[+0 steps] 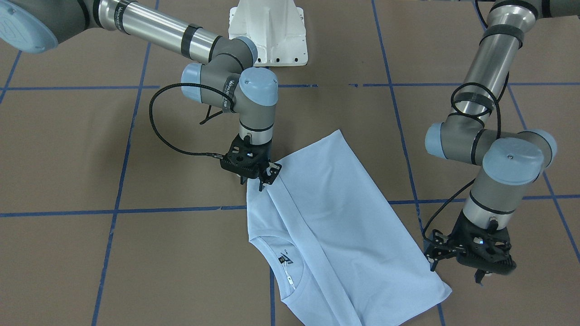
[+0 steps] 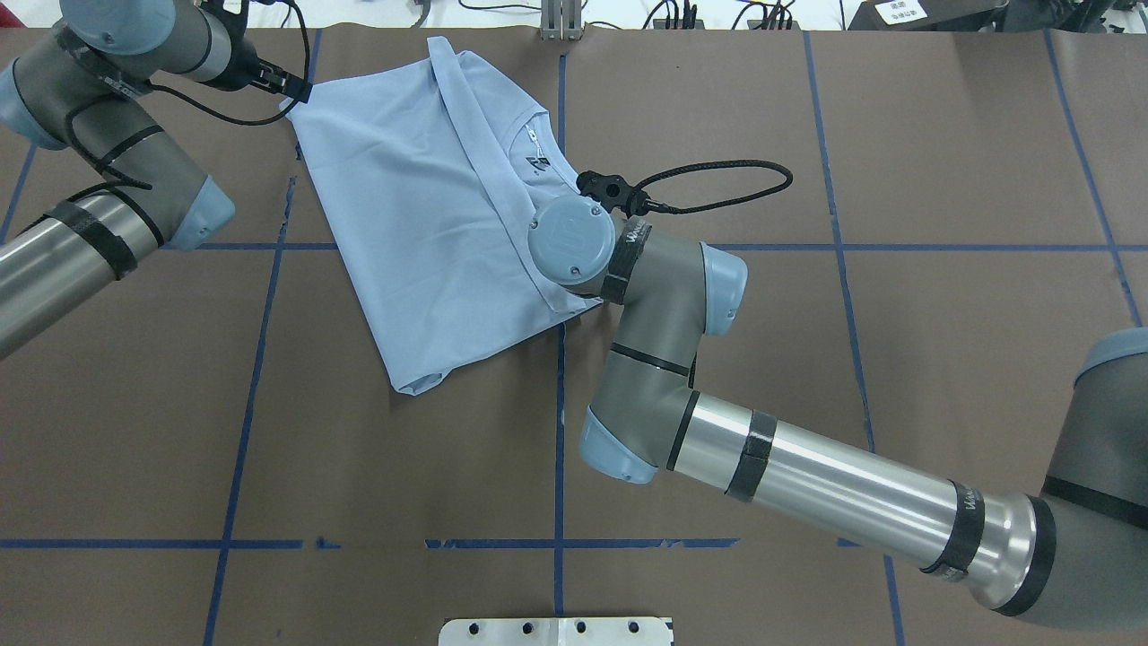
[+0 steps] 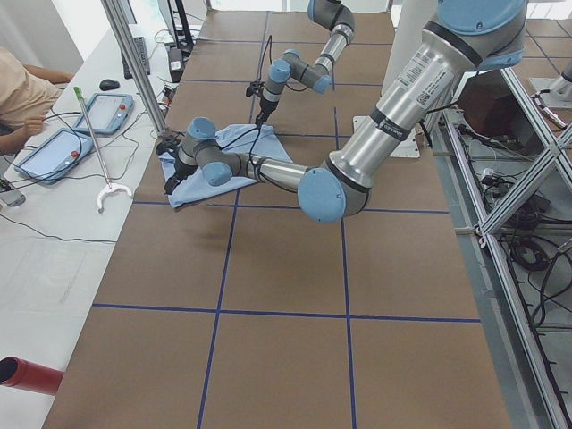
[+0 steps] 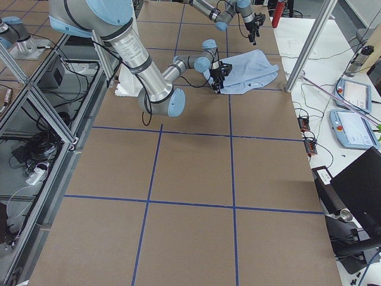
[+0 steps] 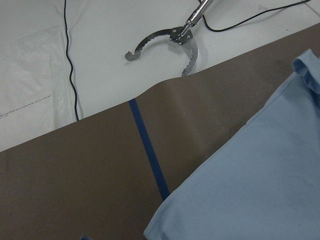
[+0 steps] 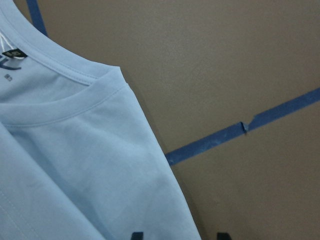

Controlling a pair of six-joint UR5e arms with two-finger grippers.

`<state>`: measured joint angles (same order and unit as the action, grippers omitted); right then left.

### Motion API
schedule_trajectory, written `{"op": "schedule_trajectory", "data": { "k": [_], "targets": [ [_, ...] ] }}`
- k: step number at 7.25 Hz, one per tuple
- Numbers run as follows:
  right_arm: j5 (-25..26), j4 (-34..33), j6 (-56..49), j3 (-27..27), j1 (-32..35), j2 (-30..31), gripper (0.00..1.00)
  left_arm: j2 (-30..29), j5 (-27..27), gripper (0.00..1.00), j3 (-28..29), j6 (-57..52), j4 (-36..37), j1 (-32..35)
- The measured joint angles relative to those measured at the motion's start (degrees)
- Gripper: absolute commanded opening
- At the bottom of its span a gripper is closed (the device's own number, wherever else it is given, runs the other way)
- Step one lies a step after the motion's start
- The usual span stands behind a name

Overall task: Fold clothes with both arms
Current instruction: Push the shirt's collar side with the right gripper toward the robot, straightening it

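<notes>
A wide table covered in brown paper (image 2: 897, 359) carries a grid of blue tape lines (image 2: 559, 502). Along one side runs a white bench (image 3: 54, 232) with two grey-framed tablets (image 3: 112, 109), thin black cables (image 5: 68, 55) and a metal pick-up claw (image 5: 167, 42). Silver aluminium framing (image 3: 527, 152) borders the opposite side, above a dim, cable-strewn floor (image 3: 545, 295).

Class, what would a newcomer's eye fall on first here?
A light blue T-shirt lies partly folded on the brown table, which is crossed by blue tape. The right gripper is at the T-shirt's folded edge, and the left gripper is beside a corner on the opposite side.
</notes>
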<state>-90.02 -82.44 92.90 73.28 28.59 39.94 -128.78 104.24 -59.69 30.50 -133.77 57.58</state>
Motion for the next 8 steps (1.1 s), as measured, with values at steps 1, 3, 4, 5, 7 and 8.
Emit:
{"op": "schedule_trajectory", "data": {
  "k": [1, 3, 4, 5, 7, 8],
  "targets": [
    [0.1, 0.0, 0.0, -0.2, -0.1, 0.1, 0.14, 0.1, 0.0, 1.00, 0.0, 0.0, 0.0, 0.0],
    [0.1, 0.0, -0.1, -0.2, -0.2, 0.1, 0.00, 0.1, 0.0, 1.00, -0.1, 0.0, 0.0, 0.0],
    [0.1, 0.0, -0.1, -0.2, -0.2, 0.1, 0.00, 0.1, 0.0, 1.00, -0.1, 0.0, 0.0, 0.0],
    [0.1, 0.1, -0.2, -0.2, -0.1, 0.1, 0.00, 0.1, 0.0, 1.00, -0.1, 0.0, 0.0, 0.0],
    [-0.5, -0.1, -0.6, 2.9, 0.8, 2.1, 0.00, 0.1, 0.0, 1.00, -0.5, 0.1, 0.0, 0.0],
    [-0.6, -0.2, -0.6, 8.2, 0.7, 6.3, 0.00, 0.1, 0.0, 1.00, -0.9, 0.3, 0.0, -0.1]
  ]
}}
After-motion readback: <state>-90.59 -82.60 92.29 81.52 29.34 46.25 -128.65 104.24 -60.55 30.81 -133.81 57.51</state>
